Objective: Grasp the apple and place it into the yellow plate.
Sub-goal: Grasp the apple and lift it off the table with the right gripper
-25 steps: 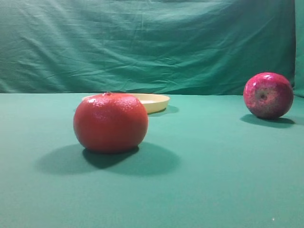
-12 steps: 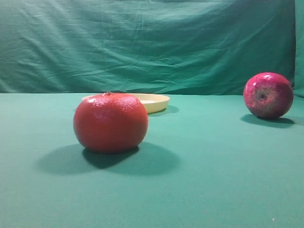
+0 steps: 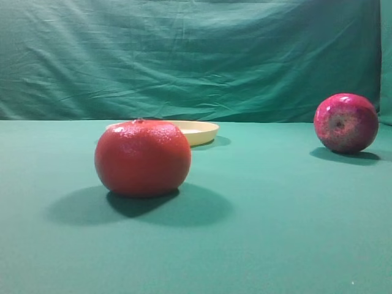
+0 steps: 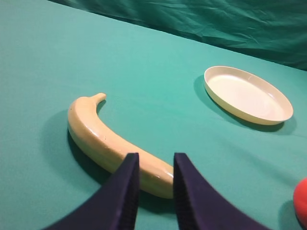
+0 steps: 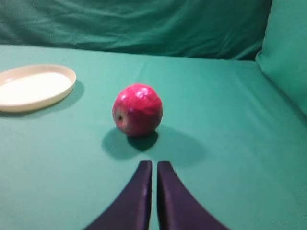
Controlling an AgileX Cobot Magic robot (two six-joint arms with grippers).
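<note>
Right wrist view: the right hand at bottom centre is clenched, empty, pointing at the apple mid-frame on the table; yellow plate left edge.

Left hand slightly parted above a banana.

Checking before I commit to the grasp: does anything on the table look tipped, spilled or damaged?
Nothing stands out. The apple rests on the cloth with its stem end sideways, intact; the yellow plate lies flat and empty; the banana looks whole.
</note>
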